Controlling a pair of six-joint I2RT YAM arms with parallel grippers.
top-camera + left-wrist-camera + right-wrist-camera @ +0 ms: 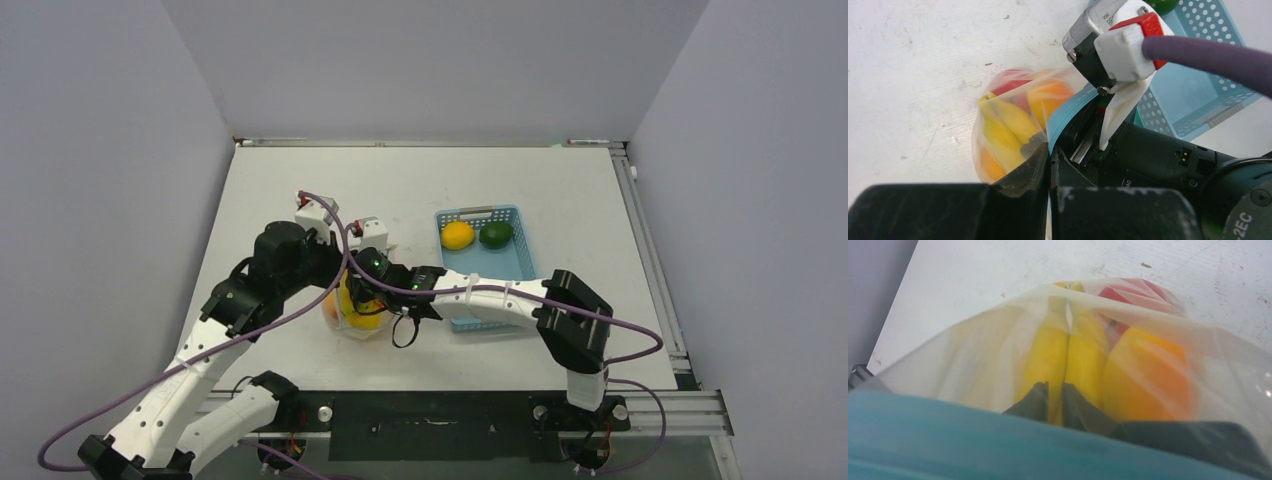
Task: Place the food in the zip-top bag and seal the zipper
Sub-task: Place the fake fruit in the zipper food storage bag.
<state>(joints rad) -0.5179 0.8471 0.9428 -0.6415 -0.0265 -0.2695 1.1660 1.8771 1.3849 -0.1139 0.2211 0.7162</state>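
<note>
Light-blue lattice basket [500, 264], white table [300, 180], grey walls [400, 60]

1. The clear, crinkly thin plastic zip-top bag [998, 125] is colourless with a faint milky sheen. Its narrow plastic zipper strip [1068, 112] is teal-blue.
2. Through the film ahead of the right tool [1054, 390] show glossy yellow toy bananas [1068, 355], a round orange toy fruit [1148, 375] and a red toy apple [1128, 292].
3. The right tool and the left tool [1049, 152] both have black fingers.
4. Beside the right tool, the light-blue plastic lattice basket [490, 262] has walls patterned with rows of round holes. It holds a yellow toy lemon [458, 235] and a dark green toy lime [496, 233].
5. The flat white worktop [923, 75] is flecked with small dark specks and scuffs.
6. Above the right tool, the thick round cable [1208, 55] is purple and its moulded plastic housing [1128, 40] is red and white.
</note>
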